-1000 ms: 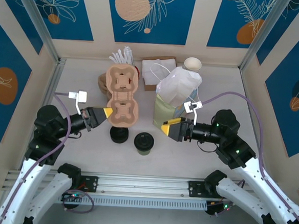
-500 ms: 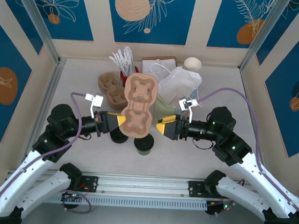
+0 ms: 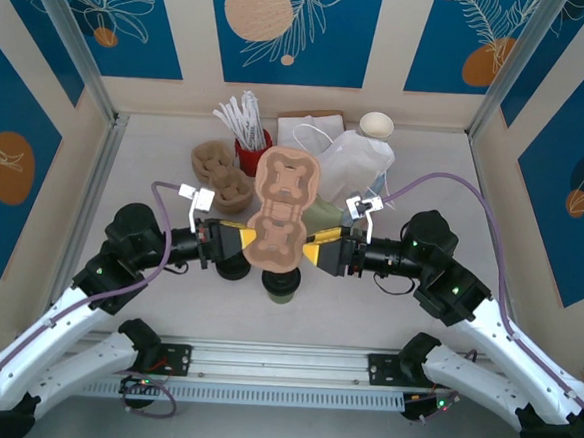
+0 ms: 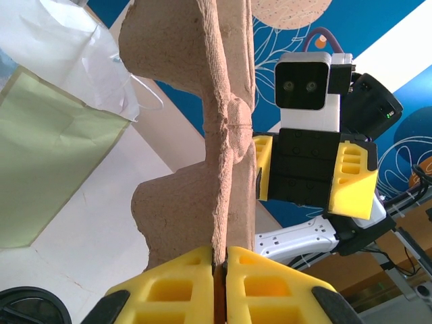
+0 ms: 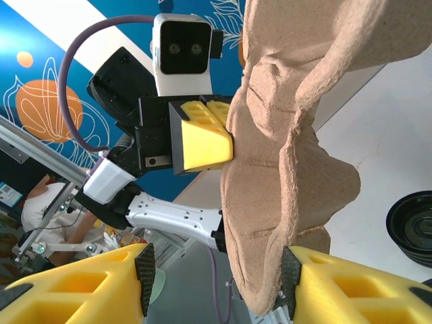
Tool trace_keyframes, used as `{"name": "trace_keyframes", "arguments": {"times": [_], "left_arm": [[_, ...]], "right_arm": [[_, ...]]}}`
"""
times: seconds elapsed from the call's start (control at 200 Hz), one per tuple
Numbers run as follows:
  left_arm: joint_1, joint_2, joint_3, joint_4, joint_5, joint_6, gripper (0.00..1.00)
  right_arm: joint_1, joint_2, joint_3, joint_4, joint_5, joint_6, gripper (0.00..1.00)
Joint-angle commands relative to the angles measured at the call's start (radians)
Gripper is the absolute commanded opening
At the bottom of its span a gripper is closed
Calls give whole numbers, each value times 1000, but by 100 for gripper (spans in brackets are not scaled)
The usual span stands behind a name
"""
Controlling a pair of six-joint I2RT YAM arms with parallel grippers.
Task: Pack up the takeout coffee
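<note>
Standing upright on the table (image 3: pixel 146 159), the takeout coffee (image 3: pixel 280 281) points its black lid straight up, so its long axis is vertical. It sits at 6 o'clock from the raised pulp cup carrier (image 3: pixel 283 208), whose lower end overlaps part of the lid. The carrier's own long axis runs from 12 to 6 o'clock in the overhead view.

The left gripper (image 3: pixel 236 243) pinches the carrier's edge from 9 o'clock. The left wrist view shows what the overhead cannot: its yellow fingers (image 4: pixel 177 283) are pressed together on the edge-on pulp. The right gripper (image 3: pixel 312 252) comes in from 3 o'clock. In its own wrist view the jaws stand wide apart, with the carrier's rim between them and beside one pad.

There is one lidded coffee. There are two carriers, the second carrier (image 3: pixel 220 172) lying at 10 o'clock. One stack of black lids (image 3: pixel 230 269) sits under the left gripper, and one stack of cream cups (image 3: pixel 376 124) at 1 o'clock. One white bag (image 3: pixel 354 158), one green bag (image 3: pixel 322 217) and one red holder of stirrers (image 3: pixel 246 128) are there too.
</note>
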Motion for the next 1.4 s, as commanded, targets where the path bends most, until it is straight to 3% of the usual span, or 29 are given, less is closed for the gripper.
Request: {"name": "trace_keyframes", "arguments": {"times": [0.0, 0.52, 0.825, 1.29, 1.395], "left_arm": [[-23, 8, 35, 47, -11, 20, 9], [-47, 41, 40, 70, -52, 29, 6], [-54, 89, 66, 104, -37, 19, 6], [-60, 92, 57, 150, -37, 4, 6], [-60, 98, 63, 159, -29, 0, 6]], "right_arm": [[12, -19, 3, -29, 40, -38, 55], [23, -85, 37, -211, 197, -126, 61], [24, -56, 1, -98, 109, -84, 61], [22, -57, 1, -68, 117, -82, 61], [22, -50, 0, -54, 115, -75, 53]]}}
